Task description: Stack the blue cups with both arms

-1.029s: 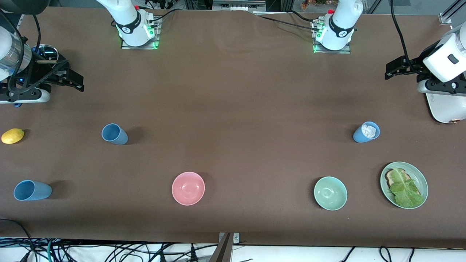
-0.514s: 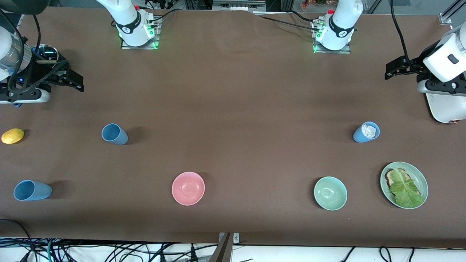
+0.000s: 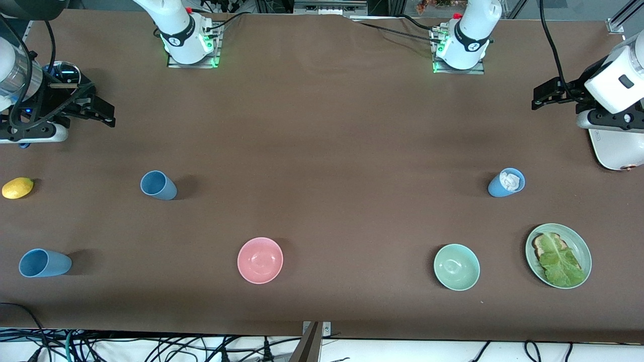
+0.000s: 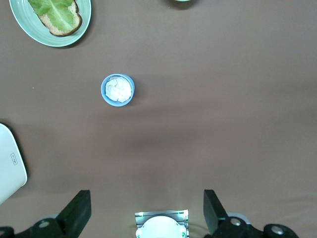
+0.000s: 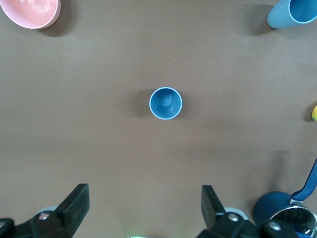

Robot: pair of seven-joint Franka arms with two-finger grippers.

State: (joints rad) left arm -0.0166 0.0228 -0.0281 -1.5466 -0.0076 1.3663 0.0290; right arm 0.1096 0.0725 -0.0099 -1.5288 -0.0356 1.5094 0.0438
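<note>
Surveying the desk (image 3: 322,151), we found three blue cups, all upright and well apart. One empty blue cup (image 3: 158,185) stood toward the right arm's end, and it sat centred in the right wrist view (image 5: 166,103). A second empty blue cup (image 3: 43,263) stood nearer the front camera and closer still to that end of the desk. The third blue cup (image 3: 505,182) stood toward the left arm's end with a crumpled white wad (image 3: 509,180) inside it; the left wrist view showed the wad filling its mouth (image 4: 118,89).

We noted the right end effector (image 3: 103,111) up in the air over bare desk at the right arm's end, fingers spread wide, holding nothing. The left end effector (image 3: 546,95) hung likewise over bare desk at the left arm's end, fingers spread, empty. No cup was stacked yet.

Other things recorded: a pink bowl (image 3: 260,260) and a mint-green bowl (image 3: 456,267), both near the front camera; a green plate (image 3: 583,251) carrying toast with a lettuce leaf (image 3: 559,261), just beside the mint-green bowl toward the left arm's end; a lemon (image 3: 17,187) at the right arm's end.
</note>
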